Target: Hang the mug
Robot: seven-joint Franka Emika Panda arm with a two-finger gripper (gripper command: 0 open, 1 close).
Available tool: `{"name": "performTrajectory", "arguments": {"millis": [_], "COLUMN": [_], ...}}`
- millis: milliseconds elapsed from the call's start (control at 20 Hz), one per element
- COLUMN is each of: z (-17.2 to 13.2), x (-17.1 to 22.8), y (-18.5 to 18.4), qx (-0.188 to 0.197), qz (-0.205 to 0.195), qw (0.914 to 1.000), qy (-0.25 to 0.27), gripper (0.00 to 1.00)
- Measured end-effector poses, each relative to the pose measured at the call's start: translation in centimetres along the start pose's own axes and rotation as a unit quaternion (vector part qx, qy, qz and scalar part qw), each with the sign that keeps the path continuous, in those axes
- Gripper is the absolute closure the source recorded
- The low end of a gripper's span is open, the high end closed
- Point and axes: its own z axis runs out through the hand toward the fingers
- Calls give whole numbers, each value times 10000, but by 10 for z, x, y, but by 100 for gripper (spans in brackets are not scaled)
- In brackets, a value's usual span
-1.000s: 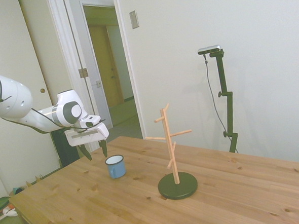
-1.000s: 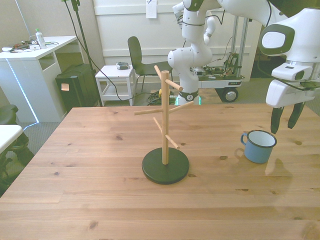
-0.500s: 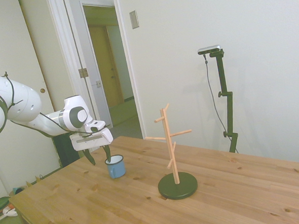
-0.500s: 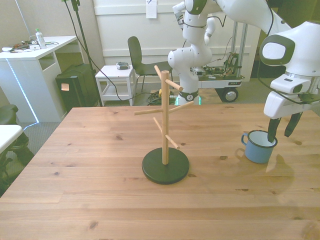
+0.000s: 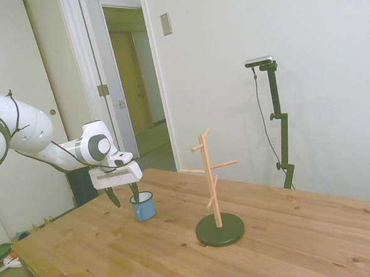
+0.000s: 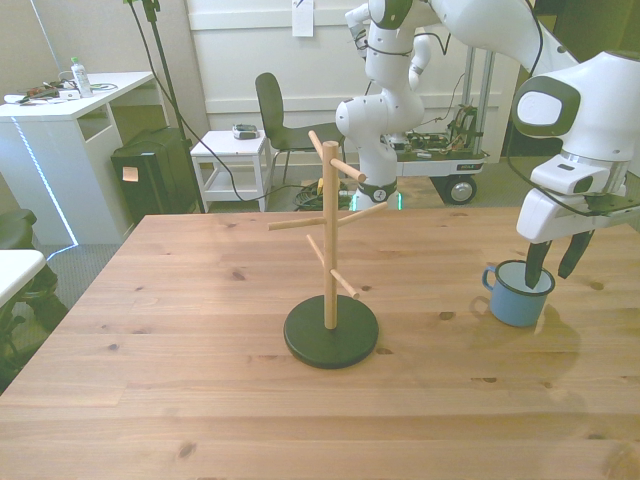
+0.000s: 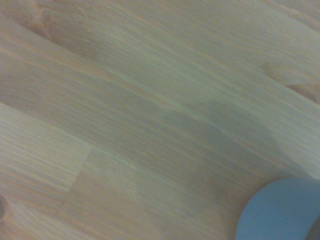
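The mug [image 6: 518, 293] stands upright on the table [image 6: 200, 380], at the front view's right, well apart from the peg stand [image 6: 331, 262]; its handle points toward the stand; the gripper [image 6: 553, 265] hangs right at the rim, jaws parted, one finger dipping inside the cup and the other outside the wall; nothing is clamped yet. In the side view the gripper [image 5: 125, 194] straddles the mug [image 5: 143, 206] wall on its left side. Risks, as I judge them: a thin-wall pinch on smooth enamel could slip; an off-centre close could tip or shove the light mug; a twisted grip would leave the handle badly placed for a peg.
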Motion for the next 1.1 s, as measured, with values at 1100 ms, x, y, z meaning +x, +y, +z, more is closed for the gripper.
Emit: {"name": "performTrajectory", "arguments": {"millis": [1100], "z": [-8], "x": [8], "y": [39], "qx": [69], "qz": [212], "qw": [9997], "qy": [109], "gripper": [100]}}
